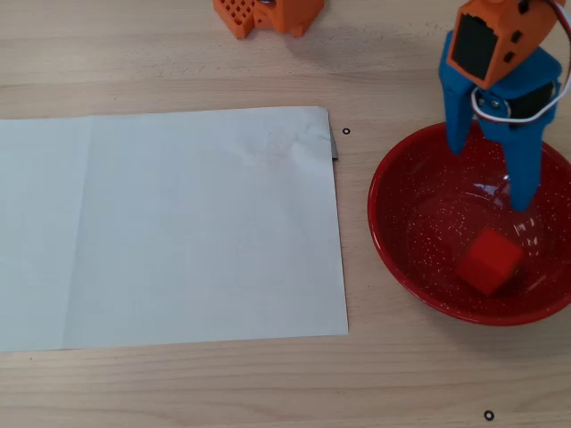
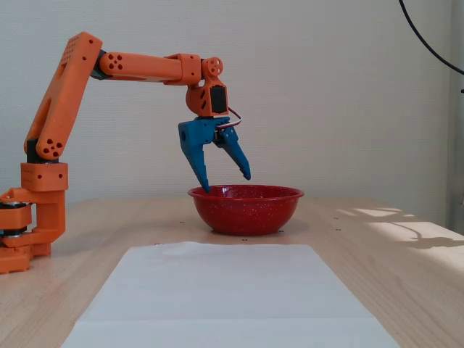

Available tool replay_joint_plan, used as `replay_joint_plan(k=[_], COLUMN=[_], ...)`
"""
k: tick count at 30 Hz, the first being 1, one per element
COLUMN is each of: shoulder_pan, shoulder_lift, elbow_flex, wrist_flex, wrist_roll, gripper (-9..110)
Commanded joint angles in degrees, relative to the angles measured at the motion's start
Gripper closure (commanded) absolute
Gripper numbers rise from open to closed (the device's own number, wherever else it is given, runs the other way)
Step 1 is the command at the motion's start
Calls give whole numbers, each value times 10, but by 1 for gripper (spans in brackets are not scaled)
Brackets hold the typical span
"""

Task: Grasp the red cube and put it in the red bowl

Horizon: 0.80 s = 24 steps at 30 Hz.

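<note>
The red cube (image 1: 489,260) lies inside the red bowl (image 1: 393,234), near its lower edge in the overhead view; the bowl's wall hides it in the fixed view. The glossy speckled red bowl (image 2: 245,210) stands on the wooden table. My blue gripper (image 1: 489,174) hangs open above the bowl's upper rim, with nothing between its fingers. From the side, the gripper (image 2: 226,182) points down just over the bowl's left rim, its two fingers spread apart.
A large white paper sheet (image 1: 169,227) covers the table left of the bowl in the overhead view. The orange arm base (image 2: 32,225) stands at the left in the fixed view, and part of the orange base (image 1: 266,15) shows at the overhead view's top edge.
</note>
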Motion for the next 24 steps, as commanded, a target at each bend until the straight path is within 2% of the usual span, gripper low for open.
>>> replay_joint_plan(k=[1,7,16,24], shoulder_pan=[-4,-33,-89,-153], shoulder_lift=[91,136,242,402], elbow_flex=[-66,-117,-132,19], wrist_flex=[24,98,185,151], wrist_roll=[-16,-22,20,54], gripper=[64,77,100,101])
